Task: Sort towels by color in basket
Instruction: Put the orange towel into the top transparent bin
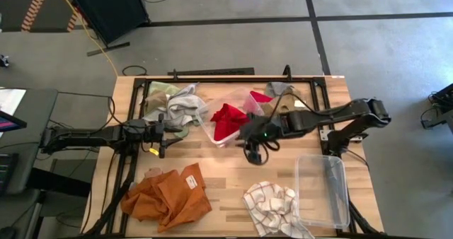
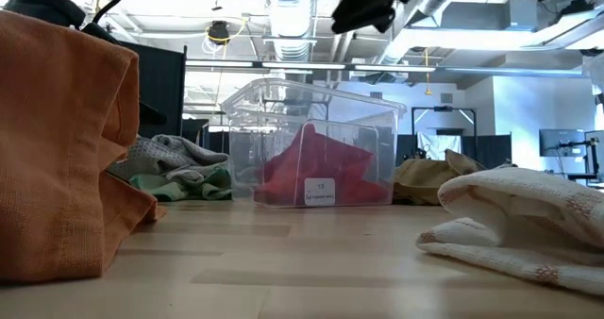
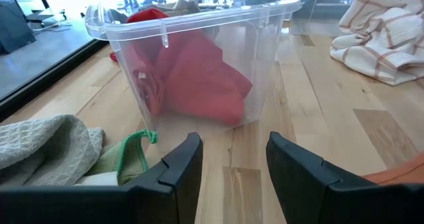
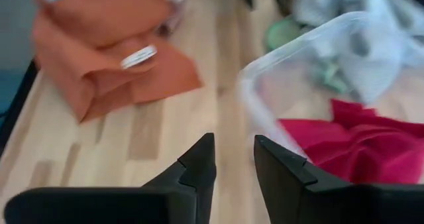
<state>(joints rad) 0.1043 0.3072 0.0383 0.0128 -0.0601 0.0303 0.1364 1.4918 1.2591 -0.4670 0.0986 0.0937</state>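
Note:
A red towel [image 1: 228, 120] lies bunched inside a clear bin [image 1: 212, 136] at the table's middle. My right gripper [image 1: 246, 134] hovers open above that bin's near right side, with nothing between its fingers [image 4: 199, 161]. My left gripper [image 3: 235, 168] stands open and low just left of the bin, also holding nothing. A rust-orange towel [image 1: 166, 196] lies crumpled at the near left. The white checked towel [image 1: 272, 207] lies near the front edge. Grey and pale green towels [image 1: 173, 106] are heaped at the far left, and a tan one [image 1: 282, 89] lies to the right of the bin.
A second clear bin [image 1: 338, 196] stands at the near right, beside the checked towel. The black frame rails [image 1: 212, 78] run along the table's far and side edges. Bare wood shows between the orange towel and the checked towel.

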